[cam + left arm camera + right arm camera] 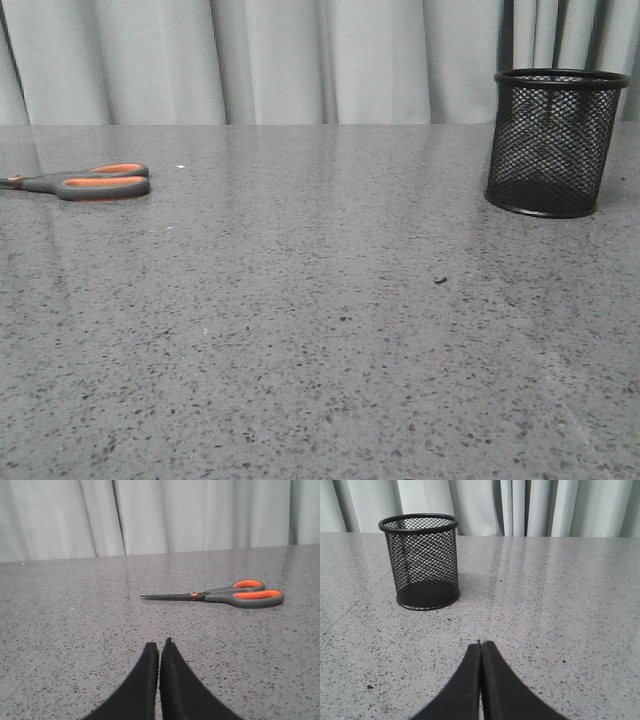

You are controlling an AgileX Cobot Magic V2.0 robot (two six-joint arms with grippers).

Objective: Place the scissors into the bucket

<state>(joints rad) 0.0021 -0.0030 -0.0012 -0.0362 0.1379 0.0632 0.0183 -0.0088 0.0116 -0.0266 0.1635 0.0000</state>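
Both claws pinched together; scissors (85, 182) far left, bucket (555, 140) far right.

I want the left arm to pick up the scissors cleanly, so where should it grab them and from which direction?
Grip the scissors across the grey handles just behind the pivot, coming straight down from above. They lie flat and closed on the table, so there is nothing to get under from the side, and the slim blades give little to hold. The left gripper has its fingers together and must open first.
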